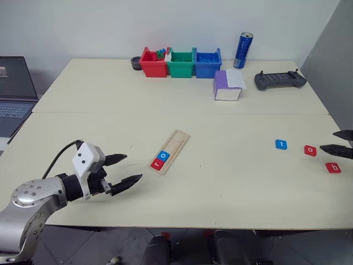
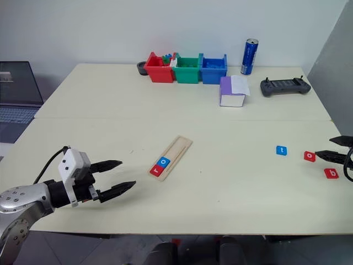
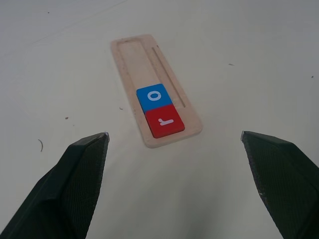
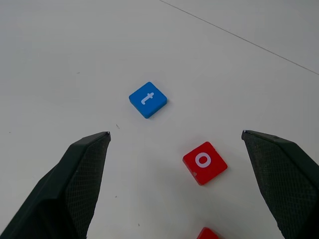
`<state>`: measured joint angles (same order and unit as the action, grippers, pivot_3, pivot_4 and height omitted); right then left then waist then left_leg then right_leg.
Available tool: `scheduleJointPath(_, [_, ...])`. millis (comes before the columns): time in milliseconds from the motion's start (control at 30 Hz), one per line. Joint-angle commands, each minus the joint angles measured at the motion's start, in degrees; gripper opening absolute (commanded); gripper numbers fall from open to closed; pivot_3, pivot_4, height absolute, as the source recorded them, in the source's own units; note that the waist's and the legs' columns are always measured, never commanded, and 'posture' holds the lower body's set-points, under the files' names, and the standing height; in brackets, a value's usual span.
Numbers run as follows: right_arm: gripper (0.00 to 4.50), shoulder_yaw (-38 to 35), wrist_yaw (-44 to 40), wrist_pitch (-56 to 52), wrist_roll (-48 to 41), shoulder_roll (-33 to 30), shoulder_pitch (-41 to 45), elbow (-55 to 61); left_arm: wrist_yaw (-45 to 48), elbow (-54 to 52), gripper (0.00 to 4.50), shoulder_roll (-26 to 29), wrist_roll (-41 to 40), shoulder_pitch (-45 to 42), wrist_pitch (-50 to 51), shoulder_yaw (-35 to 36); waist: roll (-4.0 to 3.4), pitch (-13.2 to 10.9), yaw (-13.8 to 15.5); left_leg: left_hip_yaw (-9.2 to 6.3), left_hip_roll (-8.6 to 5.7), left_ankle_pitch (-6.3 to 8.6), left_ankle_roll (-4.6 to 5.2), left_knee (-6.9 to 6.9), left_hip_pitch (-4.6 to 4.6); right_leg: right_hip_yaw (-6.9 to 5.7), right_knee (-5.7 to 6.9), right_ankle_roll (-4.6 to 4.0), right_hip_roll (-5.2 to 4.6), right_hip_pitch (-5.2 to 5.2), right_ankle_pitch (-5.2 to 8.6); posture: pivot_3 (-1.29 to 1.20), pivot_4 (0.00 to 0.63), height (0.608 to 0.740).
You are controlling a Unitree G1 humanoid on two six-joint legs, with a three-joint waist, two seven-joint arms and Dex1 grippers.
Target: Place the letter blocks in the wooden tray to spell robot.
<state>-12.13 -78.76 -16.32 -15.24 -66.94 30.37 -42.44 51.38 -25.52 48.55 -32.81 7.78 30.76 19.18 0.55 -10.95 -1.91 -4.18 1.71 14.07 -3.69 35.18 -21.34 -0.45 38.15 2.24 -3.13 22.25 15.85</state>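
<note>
The pale table (image 1: 231, 182) has broad bare stretches around the wooden tray (image 1: 172, 150), which lies slantwise near the centre. At 12 o'clock, by the far edge, stand red, green and blue bins (image 1: 180, 63), a blue can (image 1: 242, 50), a purple-and-white box (image 1: 228, 85) and a dark controller (image 1: 279, 80); a laptop (image 1: 14, 91) sits at 9 o'clock past the table's left edge.

The left gripper (image 1: 122, 169) hovers at 8 o'clock from the tray, fingers spread wide, holding nothing. The right gripper (image 2: 332, 148) is at 3 o'clock by the right edge — likewise wide and empty, its fingertips just beside the red "o" block (image 1: 310, 150).

In the tray's near end sit the red "r" block (image 3: 165, 121) and blue "o" block (image 3: 154, 96), touching. Loose at 3 o'clock — the blue "t" block (image 1: 281, 144) and red "b" block (image 1: 332, 168).
</note>
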Motion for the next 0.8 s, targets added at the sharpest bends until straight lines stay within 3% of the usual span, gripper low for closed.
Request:
scheduleJointPath(33, [4.49, -0.6, -0.3, 0.2, -0.3, -0.5, 1.3, 1.3, -0.2, -2.1, 4.5, 0.8, 1.5, 0.1, -2.0, 1.1, 0.0, 0.0, 0.0, 0.0, 0.0, 0.0, 0.0, 0.0, 0.0, 0.0, 0.0, 0.0, 0.0, 0.0, 0.0, 0.0, 0.15, 0.74])
scheduleJointPath(800, [4.49, 0.1, -1.7, 0.0, -0.9, 0.4, 3.1, 2.2, -1.8, -2.2, 4.5, -0.3, -0.7, -0.8, 1.9, 0.7, 0.0, 0.0, 0.0, 0.0, 0.0, 0.0, 0.0, 0.02, 0.0, 0.01, 0.01, 0.01, 0.0, 0.0, -0.01, 0.0, 0.15, 0.74])
